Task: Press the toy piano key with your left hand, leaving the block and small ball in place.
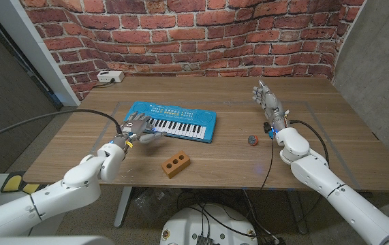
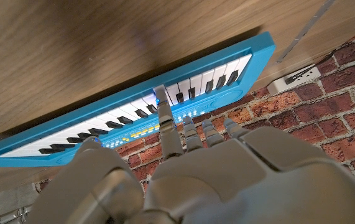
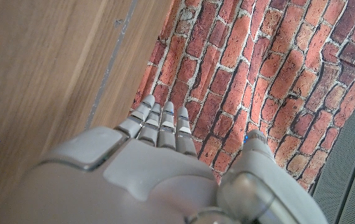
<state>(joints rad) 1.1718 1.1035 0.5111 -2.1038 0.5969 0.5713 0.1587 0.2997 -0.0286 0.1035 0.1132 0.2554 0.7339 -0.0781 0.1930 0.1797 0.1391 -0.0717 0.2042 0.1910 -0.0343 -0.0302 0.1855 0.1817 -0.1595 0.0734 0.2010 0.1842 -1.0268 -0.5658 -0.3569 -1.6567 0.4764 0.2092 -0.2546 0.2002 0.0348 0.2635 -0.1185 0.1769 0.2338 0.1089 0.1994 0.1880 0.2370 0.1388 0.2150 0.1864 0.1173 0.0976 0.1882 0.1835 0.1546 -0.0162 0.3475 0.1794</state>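
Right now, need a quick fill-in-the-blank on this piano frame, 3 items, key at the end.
1. The left hand reaches one extended finger to the keys of the ____ toy piano.
2. The brown block on the table has ____ round holes in its top.
3. The small ball lies on the wooden table between the toy piano and the ____ arm.

Missing words: blue; three; right
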